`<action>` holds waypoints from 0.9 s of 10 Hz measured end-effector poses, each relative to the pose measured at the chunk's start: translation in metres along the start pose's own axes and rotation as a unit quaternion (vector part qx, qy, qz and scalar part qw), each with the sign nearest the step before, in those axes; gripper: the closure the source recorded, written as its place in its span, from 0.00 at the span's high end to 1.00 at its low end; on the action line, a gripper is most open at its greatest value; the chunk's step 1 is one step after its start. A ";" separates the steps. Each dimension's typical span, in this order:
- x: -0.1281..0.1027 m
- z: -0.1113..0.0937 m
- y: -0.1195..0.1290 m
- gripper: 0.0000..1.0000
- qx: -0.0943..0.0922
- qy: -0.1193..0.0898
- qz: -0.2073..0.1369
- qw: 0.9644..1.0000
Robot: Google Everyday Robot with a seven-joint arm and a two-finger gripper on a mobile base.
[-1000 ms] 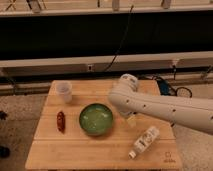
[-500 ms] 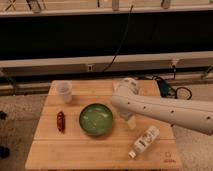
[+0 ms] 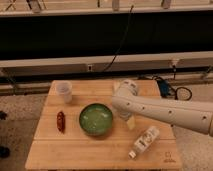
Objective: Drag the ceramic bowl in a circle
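- Ceramic bowl (image 3: 96, 119), glossy green, sits near the middle of the wooden table (image 3: 100, 156).
- Gripper (image 3: 125, 114) is just beside the bowl's right rim, mostly hidden under the white arm (image 3: 165, 112), jaws spread wide and gripping nothing.
- Translucent cup (image 3: 64, 91) stands back left.
- White bottle (image 3: 145, 141) lies on its side, front right.

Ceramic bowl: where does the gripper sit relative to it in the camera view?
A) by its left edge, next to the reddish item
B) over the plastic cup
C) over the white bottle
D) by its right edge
D: the gripper hangs below the arm's end, close by the right edge of the green ceramic bowl, apart from the plastic cup and the lying white bottle.
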 end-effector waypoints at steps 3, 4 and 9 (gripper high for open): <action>-0.002 0.009 -0.002 0.80 0.004 -0.008 -0.008 1.000; -0.003 0.012 -0.003 0.80 0.004 -0.009 -0.013 1.000; -0.009 0.021 -0.009 0.80 0.008 -0.016 -0.028 0.999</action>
